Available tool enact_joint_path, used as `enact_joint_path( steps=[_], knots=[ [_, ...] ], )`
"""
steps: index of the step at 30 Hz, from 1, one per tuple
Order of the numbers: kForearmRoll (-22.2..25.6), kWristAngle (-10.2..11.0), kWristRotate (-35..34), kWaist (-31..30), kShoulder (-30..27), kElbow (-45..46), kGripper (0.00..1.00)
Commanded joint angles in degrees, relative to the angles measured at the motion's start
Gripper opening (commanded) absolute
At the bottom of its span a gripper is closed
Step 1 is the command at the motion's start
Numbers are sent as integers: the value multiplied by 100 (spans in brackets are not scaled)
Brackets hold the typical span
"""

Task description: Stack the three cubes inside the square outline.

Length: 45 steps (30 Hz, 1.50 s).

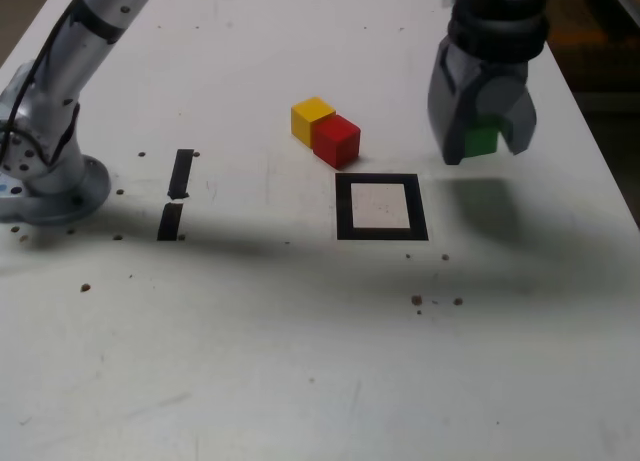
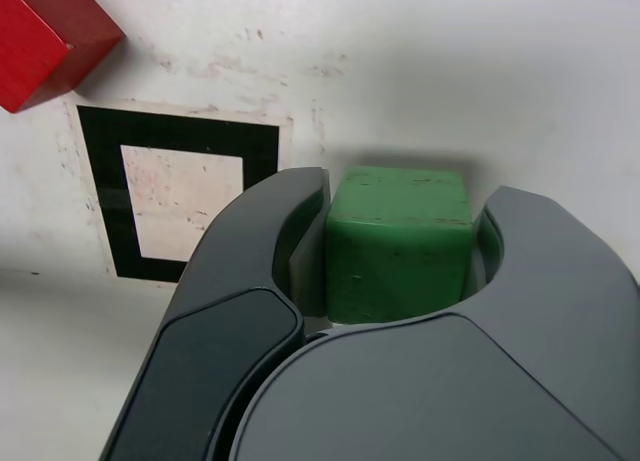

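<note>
My gripper (image 1: 484, 139) is shut on the green cube (image 1: 483, 138), which sits between the two grey jaws. It is at the exterior view's right, just beyond the right far corner of the square outline (image 1: 381, 207). The cube is held clear of the table. The wrist view shows the green cube (image 2: 400, 243) pinched on both sides by the gripper (image 2: 400, 246), with the square outline (image 2: 180, 193) beside it. The red cube (image 1: 336, 141) and yellow cube (image 1: 312, 117) lie touching on the table behind the outline's left far corner. A corner of the red cube (image 2: 45, 39) shows in the wrist view.
The arm's base (image 1: 45, 186) stands at the exterior view's left. Two short black tape strips (image 1: 176, 193) lie on the white table (image 1: 300, 361) between the base and the outline. Small dark specks dot the near table. The table's right edge runs close behind the gripper.
</note>
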Motion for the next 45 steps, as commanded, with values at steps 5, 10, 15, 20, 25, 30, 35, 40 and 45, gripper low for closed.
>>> enact_joint_path(
  steps=[5, 10, 15, 20, 25, 30, 35, 40, 45],
  knots=[
    [-59, -47, 94, 4, 261, -20, 14],
    [-122, -66, 130, 4, 376, 9, 14],
    [-128, -129, 137, 8, 400, 100, 25],
    [-114, -216, 187, 20, 408, 168, 63],
    [-56, -200, 176, 21, 349, 147, 87],
    [134, -215, -82, 5, 149, 114, 99],
    [376, -128, -1026, -35, -621, 873, 100],
    [-400, -307, -2311, 21, -1873, 2766, 100],
    [-682, -355, -2661, 176, -2265, 3411, 100]
  ],
)
